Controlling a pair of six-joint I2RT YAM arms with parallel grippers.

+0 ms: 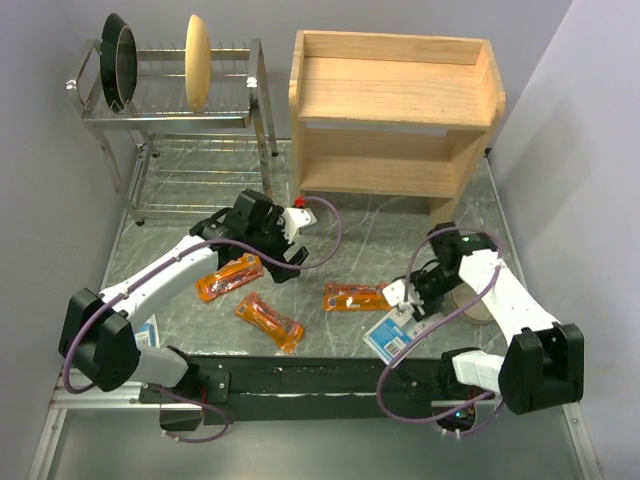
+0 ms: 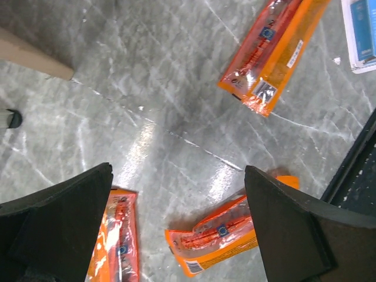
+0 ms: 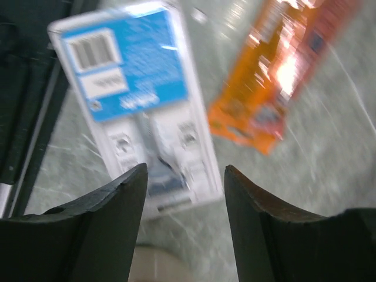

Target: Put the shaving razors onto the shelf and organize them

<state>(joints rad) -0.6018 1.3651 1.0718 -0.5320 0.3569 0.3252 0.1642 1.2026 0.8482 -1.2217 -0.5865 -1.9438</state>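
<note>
Under right fingers (image 3: 94,235), blue-and-white blister card (image 3: 132,100)

bright even light; right wrist view motion-blurred

Orange razor packets (image 1: 229,277); blue-white blister card (image 1: 392,335); pale wood shelf (image 1: 390,90).

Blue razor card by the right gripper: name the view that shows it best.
Right wrist. The card is close and large there, with its barcode and print facing the camera, though blurred. The top view shows the card small, from far above. The left wrist view catches only a corner at its upper right edge.
</note>
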